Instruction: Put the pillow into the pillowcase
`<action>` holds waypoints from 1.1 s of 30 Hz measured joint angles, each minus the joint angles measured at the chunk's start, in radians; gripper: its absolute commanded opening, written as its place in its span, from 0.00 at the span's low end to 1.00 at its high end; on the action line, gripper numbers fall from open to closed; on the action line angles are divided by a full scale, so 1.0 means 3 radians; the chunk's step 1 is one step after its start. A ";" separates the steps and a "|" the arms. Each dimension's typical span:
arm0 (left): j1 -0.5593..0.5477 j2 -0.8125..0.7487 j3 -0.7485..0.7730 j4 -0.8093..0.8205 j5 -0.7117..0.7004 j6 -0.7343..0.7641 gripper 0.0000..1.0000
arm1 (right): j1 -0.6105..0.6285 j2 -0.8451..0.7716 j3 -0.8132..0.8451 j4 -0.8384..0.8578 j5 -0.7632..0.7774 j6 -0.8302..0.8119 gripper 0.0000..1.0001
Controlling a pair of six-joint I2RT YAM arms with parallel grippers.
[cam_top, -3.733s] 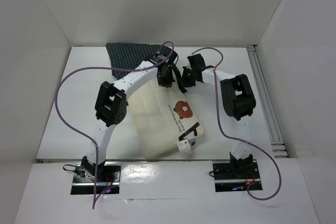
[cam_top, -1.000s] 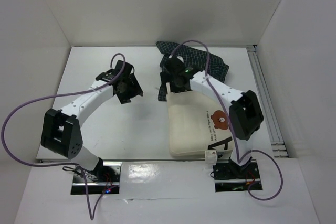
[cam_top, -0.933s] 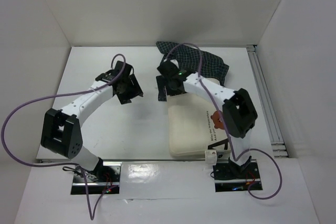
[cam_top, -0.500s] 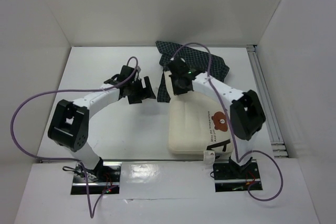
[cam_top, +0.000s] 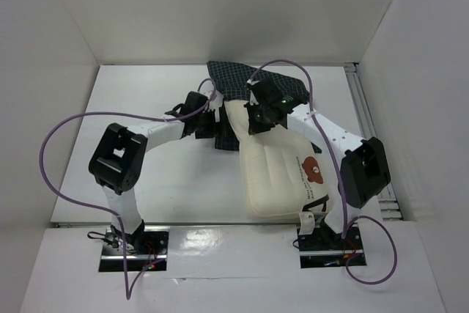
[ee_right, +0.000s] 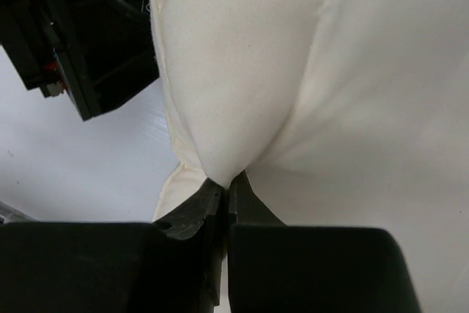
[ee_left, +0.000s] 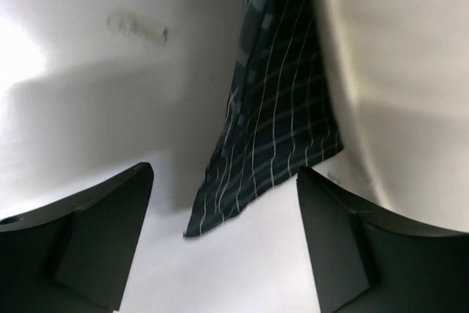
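Note:
The cream pillow (cam_top: pixel 278 170) lies right of centre, its bear label (cam_top: pixel 314 169) towards the right arm. Its far end lies against the dark checked pillowcase (cam_top: pixel 229 80) at the back. My right gripper (cam_top: pixel 255 124) is shut on a pinch of the pillow's fabric near its far left corner, which the right wrist view shows between the jaws (ee_right: pixel 229 181). My left gripper (cam_top: pixel 214 128) stands open just left of the pillow. A loose corner of the pillowcase (ee_left: pixel 275 144) hangs ahead of the gap between its fingers (ee_left: pixel 99 243), with the pillow (ee_left: pixel 396 64) to the right.
White walls enclose the table on three sides, and a metal rail (cam_top: pixel 370 130) runs along the right edge. Purple cables (cam_top: pixel 66 126) loop over both arms. The left gripper's black body (ee_right: pixel 80 42) shows close beside the pillow in the right wrist view.
My right gripper has shut on the pillow and lifted its far left corner. My left arm has swung right, from open table to the pillowcase's loose corner.

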 measured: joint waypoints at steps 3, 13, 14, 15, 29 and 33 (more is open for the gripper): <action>0.0000 0.0103 0.0111 0.0111 0.0041 0.0048 0.50 | -0.0036 0.0000 -0.0008 0.0000 -0.0060 -0.0020 0.00; -0.0010 0.0057 -0.0177 0.0712 0.0462 -0.0211 0.00 | -0.0060 0.0061 0.0149 -0.0120 0.0086 0.0145 0.00; -0.0015 -0.0061 -0.0347 0.0815 0.0498 -0.0261 0.00 | -0.0067 0.0099 0.0234 -0.0184 0.0128 0.0177 0.00; -0.0024 -0.0189 -0.0495 0.0881 0.0533 -0.0315 0.00 | -0.0072 0.0142 0.0337 -0.0245 0.0168 0.0198 0.00; -0.0390 -0.1054 -0.1273 0.1166 0.0392 -0.0621 0.00 | -0.0065 0.1118 0.1190 -0.0497 0.0024 0.0399 0.00; -0.0278 -0.1045 -0.0772 0.0835 0.0397 -0.0505 0.00 | -0.0136 0.1361 0.2073 -0.0936 0.0109 0.0378 0.00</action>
